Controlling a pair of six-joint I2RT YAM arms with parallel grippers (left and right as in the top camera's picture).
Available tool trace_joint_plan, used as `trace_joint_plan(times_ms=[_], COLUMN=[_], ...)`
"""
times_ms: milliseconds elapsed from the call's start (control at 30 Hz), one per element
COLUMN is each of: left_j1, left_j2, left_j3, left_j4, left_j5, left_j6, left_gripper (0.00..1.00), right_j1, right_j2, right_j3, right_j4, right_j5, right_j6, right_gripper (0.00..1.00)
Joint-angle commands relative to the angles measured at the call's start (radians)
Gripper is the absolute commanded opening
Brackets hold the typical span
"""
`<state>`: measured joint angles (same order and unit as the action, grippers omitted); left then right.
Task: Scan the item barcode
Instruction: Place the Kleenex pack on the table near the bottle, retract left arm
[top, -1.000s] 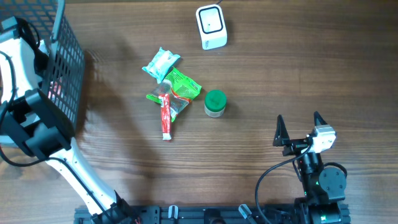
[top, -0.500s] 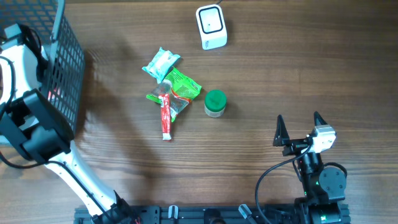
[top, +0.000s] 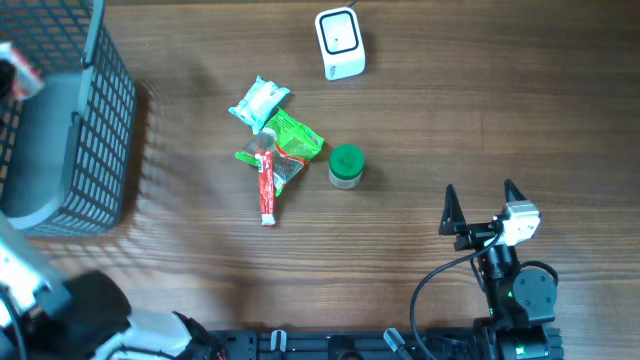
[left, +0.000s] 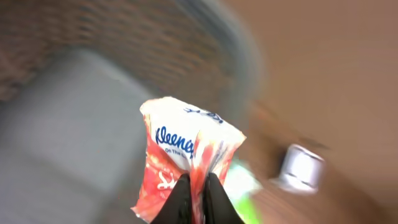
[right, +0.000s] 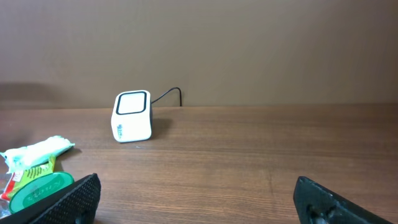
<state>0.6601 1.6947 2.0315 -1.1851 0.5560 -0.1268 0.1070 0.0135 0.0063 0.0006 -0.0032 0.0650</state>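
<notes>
My left gripper (left: 199, 180) is shut on a red and white Kleenex tissue pack (left: 186, 146), pinching its lower edge; the view is blurred by motion. Below the pack lies the dark mesh basket (left: 74, 118). The white barcode scanner (top: 340, 43) stands at the back of the table, also seen as scanner (right: 132, 116) and as a blurred scanner (left: 301, 168). In the overhead view a white and red piece (top: 18, 72) shows at the left edge above the basket (top: 105, 150). My right gripper (top: 478, 205) stands open over bare wood at the front right, nothing between its fingers (right: 68, 199).
A loose group lies mid-table: a teal pack (top: 259, 100), a green packet (top: 292, 137), a red toothpaste tube (top: 266, 190) and a green-lidded jar (top: 346, 166). The left arm's blurred link (top: 60, 310) crosses the front left corner.
The left jaws have shut on the tissue pack and the left arm has swung up and away from over the basket, uncovering its grey floor. The right arm has not moved.
</notes>
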Motion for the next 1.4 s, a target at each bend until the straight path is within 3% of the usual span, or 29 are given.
trace_joint_plan(times_ms=[0,100,167,367,467,700,833,900,1000,1033,1067,1133,1267,1367], left_j1=[-0.077,-0.237,-0.336,-0.604,-0.750,-0.958,-1.009,-1.017,-1.015,-1.015,-1.015,-1.015,-1.011,-0.973], left_j2=[-0.051,-0.044,-0.032,-0.026,-0.025,-0.025,-0.025,-0.025,-0.031,-0.037,-0.050,-0.087,-0.204,-0.290], left_j3=[0.005,-0.009,-0.037,-0.280,-0.522,-0.992,-1.120,-1.129,-1.123,-1.113,-1.094,-1.051,-0.953,-0.930], left_j4=[-0.126,-0.286,-0.346,-0.293,-0.084,0.533,0.683,0.680,0.676,0.664,0.644,0.616,0.546,0.510], left_j5=[0.371,0.349,0.304,0.261,0.261,0.233,0.079,0.051,0.059,0.061,0.060,0.059,-0.132,-0.463], left_j6=[0.020,0.193,0.237,0.258,0.217,-0.091,-0.177,-0.175,-0.180,-0.190,-0.193,-0.192,-0.252,-0.316], left_gripper=[0.04,0.06,0.06,0.06,0.06,0.05,0.09,0.15,0.36,0.47,0.73,1.00,1.00,1.00], right_j1=[0.000,0.000,0.000,0.000,0.000,0.000,0.000,0.000,0.000,0.000,0.000,0.000,0.000,0.000], right_j2=[-0.006,-0.006,-0.006,-0.006,-0.006,-0.006,-0.006,-0.006,-0.006,-0.006,-0.006,-0.006,-0.006,-0.006], right_j3=[-0.001,-0.001,-0.001,-0.001,-0.001,-0.001,-0.001,-0.001,-0.001,-0.001,-0.001,-0.001,-0.001,-0.001], right_j4=[0.006,0.006,0.006,0.006,0.006,0.006,0.006,0.006,0.006,0.006,0.006,0.006,0.006,0.006], right_j5=[0.002,0.002,0.002,0.002,0.002,0.002,0.002,0.002,0.002,0.002,0.002,0.002,0.002,0.002], right_j6=[-0.010,-0.010,-0.010,-0.010,-0.010,-0.010,-0.010,-0.010,-0.010,-0.010,-0.010,-0.010,-0.010,-0.010], right_gripper=[1.00,1.00,1.00,1.00,1.00,1.00,1.00,1.00,1.00,1.00,1.00,1.00,1.00,1.00])
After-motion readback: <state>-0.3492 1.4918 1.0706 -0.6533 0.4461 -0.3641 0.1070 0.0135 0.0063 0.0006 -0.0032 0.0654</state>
